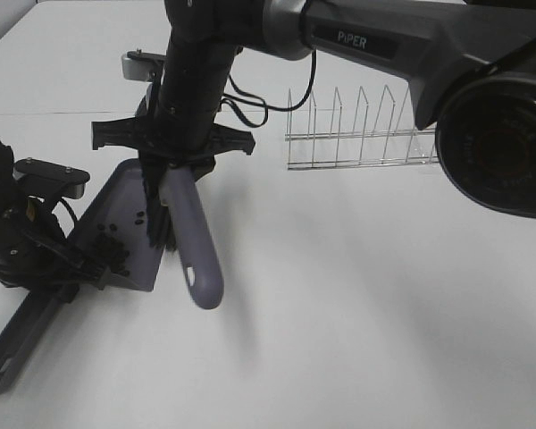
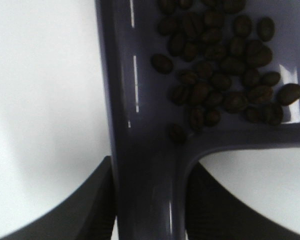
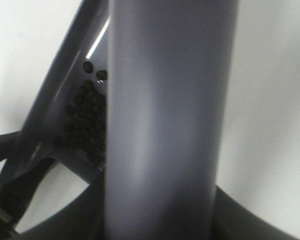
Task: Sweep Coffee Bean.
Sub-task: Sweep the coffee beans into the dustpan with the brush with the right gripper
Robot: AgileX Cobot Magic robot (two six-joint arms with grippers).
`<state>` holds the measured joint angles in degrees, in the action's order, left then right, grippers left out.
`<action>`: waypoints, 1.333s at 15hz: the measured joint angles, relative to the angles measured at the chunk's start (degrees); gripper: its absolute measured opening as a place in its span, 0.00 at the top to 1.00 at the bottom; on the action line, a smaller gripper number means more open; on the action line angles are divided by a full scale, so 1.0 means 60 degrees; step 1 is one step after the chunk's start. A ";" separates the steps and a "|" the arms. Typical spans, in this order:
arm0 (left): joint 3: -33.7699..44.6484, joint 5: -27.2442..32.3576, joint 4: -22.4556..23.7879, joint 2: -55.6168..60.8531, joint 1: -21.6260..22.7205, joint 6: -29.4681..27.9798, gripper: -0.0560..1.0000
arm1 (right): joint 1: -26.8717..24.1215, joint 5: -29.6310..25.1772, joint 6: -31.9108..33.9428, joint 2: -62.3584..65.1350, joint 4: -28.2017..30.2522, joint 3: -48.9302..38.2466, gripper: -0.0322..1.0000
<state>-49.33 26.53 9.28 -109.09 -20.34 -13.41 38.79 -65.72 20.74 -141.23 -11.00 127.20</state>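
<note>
Coffee beans (image 2: pixel 220 75), glossy dark ovals, heap in my smooth grey plastic dustpan (image 2: pixel 140 150); left hand (image 2: pixel 150 220) clamps its handle, right hand (image 1: pixel 174 156) grips the rounded brush handle (image 1: pixel 196 250).

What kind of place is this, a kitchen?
Probably a robot lab, not a kitchen: a white table, robot arms holding a dustpan of coffee beans and a brush, plus a wire dish rack.

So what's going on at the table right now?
The left claw is shut on the handle of the grey dustpan, holding it on the white table. The right claw, reaching across, is shut on the brush, with its bristles down at the pan's edge. The coffee beans lie piled inside the pan near its handle end. I see none loose on the table.
</note>
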 joint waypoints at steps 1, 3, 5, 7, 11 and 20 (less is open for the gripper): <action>0.0000 0.0000 0.0010 0.0000 0.0000 0.0000 0.64 | 0.0000 -0.0525 0.0000 0.0000 0.0611 0.0353 0.70; 0.0000 0.0000 0.0019 0.0000 0.0000 0.0000 0.64 | 0.0000 -0.0659 -0.0201 0.0038 0.1939 0.0726 0.70; 0.0000 0.0000 0.0019 0.0000 0.0000 0.0000 0.64 | 0.0000 -0.0726 -0.0611 0.0086 0.2636 0.0716 0.70; 0.0000 0.0010 0.0038 0.0000 0.0000 -0.0067 0.64 | -0.0124 -0.0707 -0.1031 0.0086 0.3552 0.0334 0.70; 0.0000 0.0095 0.0181 0.0000 0.0000 -0.0964 0.64 | -0.0936 -0.0821 -0.1289 0.0086 0.4383 -0.0191 0.70; 0.0000 -0.0010 0.0372 0.0000 0.0000 -0.1031 0.64 | -0.0267 -0.0812 -0.1919 -0.0964 0.2846 -0.0191 0.70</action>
<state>-49.33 26.47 11.52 -109.09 -20.34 -19.60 37.18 -70.59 9.22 -147.02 6.07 126.05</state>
